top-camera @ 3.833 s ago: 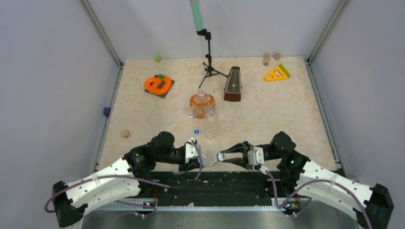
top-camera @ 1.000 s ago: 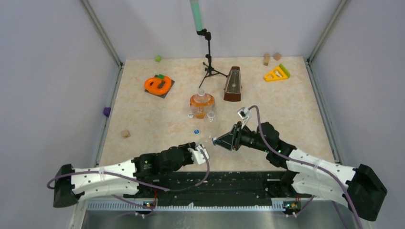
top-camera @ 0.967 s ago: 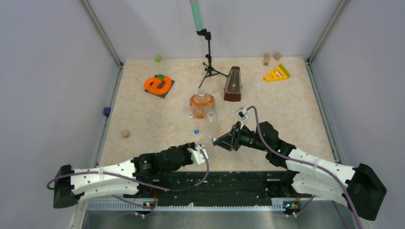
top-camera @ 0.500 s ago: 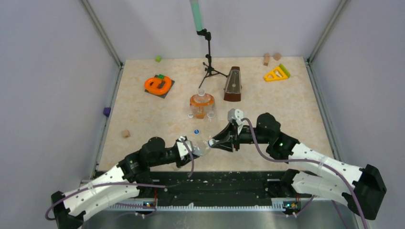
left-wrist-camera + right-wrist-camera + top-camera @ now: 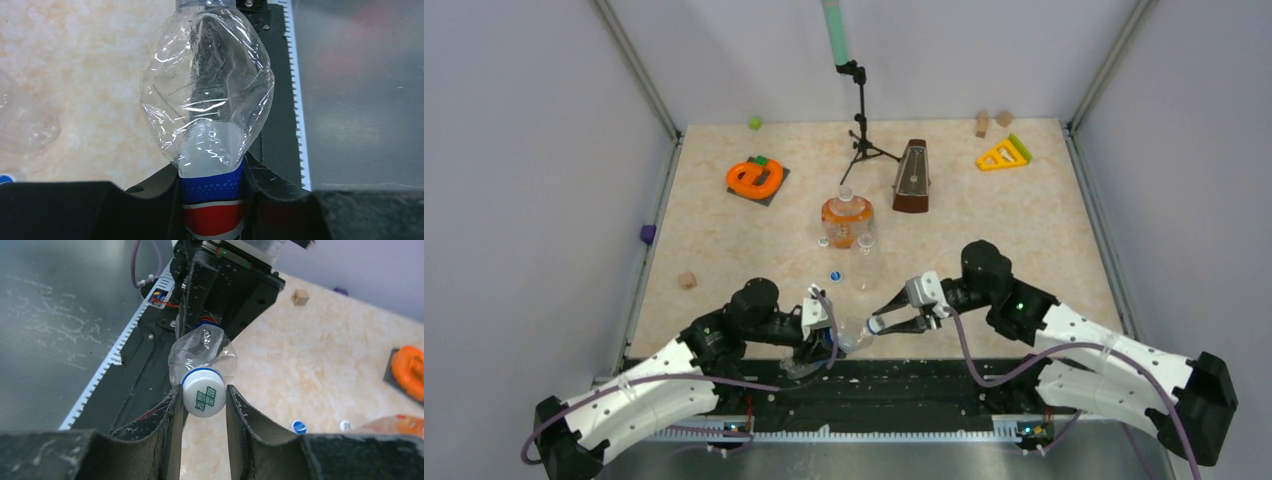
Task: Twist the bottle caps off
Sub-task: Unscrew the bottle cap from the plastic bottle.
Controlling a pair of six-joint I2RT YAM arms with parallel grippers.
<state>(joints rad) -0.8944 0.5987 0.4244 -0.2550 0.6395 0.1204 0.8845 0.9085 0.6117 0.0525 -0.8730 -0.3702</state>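
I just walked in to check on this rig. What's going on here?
Both arms are working on one bottle near the table's front edge. The left pincer is shut on the blue-labelled clear bottle at its label, holding it on its side. The right pincer grips that bottle's white cap, which sits on the neck, not yet off. The orange-liquid bottle and a plain clear bottle stand mid-table, with a loose blue cap lying near them.

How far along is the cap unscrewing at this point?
Done, apparently: a blue cap and a small white cap lie loose on the table. In hand: the left gripper holds the labelled bottle while the right gripper pinches its printed cap. Left: that cap is still on the neck.
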